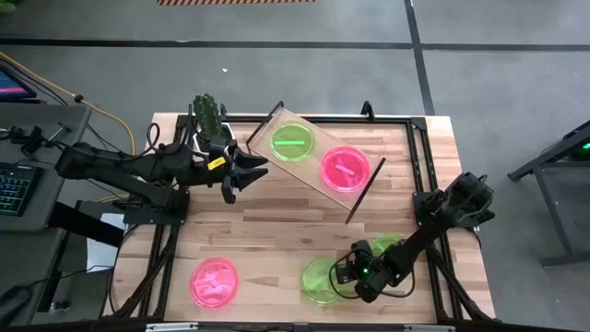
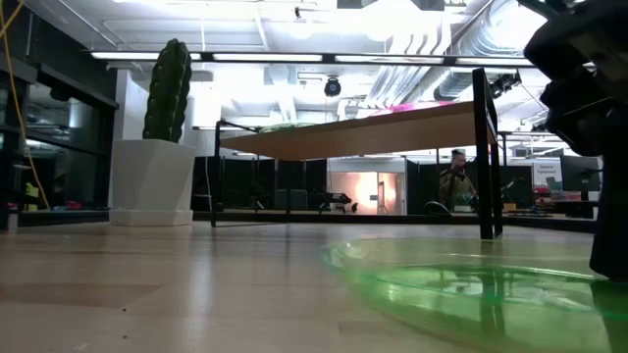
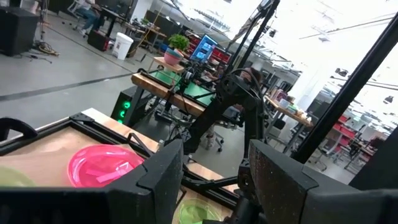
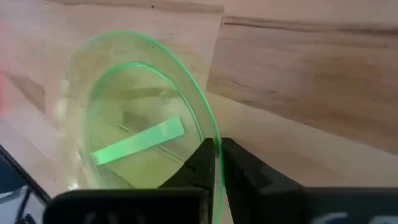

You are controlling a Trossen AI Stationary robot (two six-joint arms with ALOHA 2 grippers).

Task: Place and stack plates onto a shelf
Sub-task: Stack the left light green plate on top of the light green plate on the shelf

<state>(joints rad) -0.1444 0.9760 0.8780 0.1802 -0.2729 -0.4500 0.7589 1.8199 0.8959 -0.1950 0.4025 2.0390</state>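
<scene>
While your right gripper [image 4: 216,163] pinches the green plate [image 4: 134,115] rim between nearly closed jaws | thin edge grip: plate may slip or tilt on lift | left gripper [image 1: 241,172] gapes beside the shelf [image 1: 313,189].

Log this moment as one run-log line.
right gripper: shut on green plate rim, table front | left gripper: open, empty, beside shelf | shelf: one green, one pink plate | stacking: not yet
</scene>
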